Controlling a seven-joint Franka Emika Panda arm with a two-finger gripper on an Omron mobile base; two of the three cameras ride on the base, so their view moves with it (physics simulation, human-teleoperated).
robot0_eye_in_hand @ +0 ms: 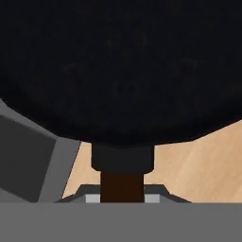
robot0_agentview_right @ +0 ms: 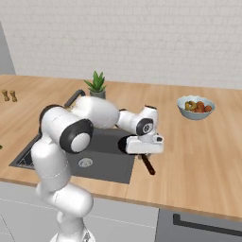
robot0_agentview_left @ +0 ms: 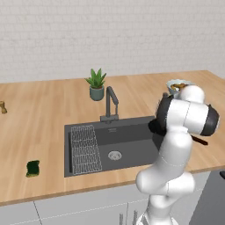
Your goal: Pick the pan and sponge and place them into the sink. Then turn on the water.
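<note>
Your white arm's two-finger gripper (robot0_agentview_right: 145, 152) sits low over the wooden counter (robot0_agentview_right: 198, 156) just right of the sink, and its jaws are clenched on the handle of the round flat black frying pan (robot0_eye_in_hand: 118, 71). In the hand view you see that dark handle (robot0_eye_in_hand: 123, 186) running up between the fingertips into the thick black collar at the pan's rim, with the pan's black body spread across everything above it. In the right base view the handle (robot0_agentview_right: 148, 164) pokes out from under the hand, pointing toward the counter's front edge, while the pan body (robot0_agentview_right: 124, 143) shows as a dark patch at the sink's right edge, mostly covered by the hand; you probably cannot judge from these angles whether the pan is lifted or touching the counter.

The large dark grey rectangular sink (robot0_agentview_left: 132, 136) is set in the counter, with a wire grid rack (robot0_agentview_left: 84, 148) on its left side, a round metal drain (robot0_agentview_left: 114, 155) near the middle and a dark gooseneck faucet (robot0_agentview_left: 110, 103) behind it.

The small dark green sponge with a yellow edge (robot0_agentview_left: 32, 168) lies on the counter left of the sink, well apart from the gripper. A potted green plant (robot0_agentview_left: 96, 84) stands behind the faucet, and a pale bowl of fruit (robot0_agentview_right: 195, 107) rests on the counter to the right.
</note>
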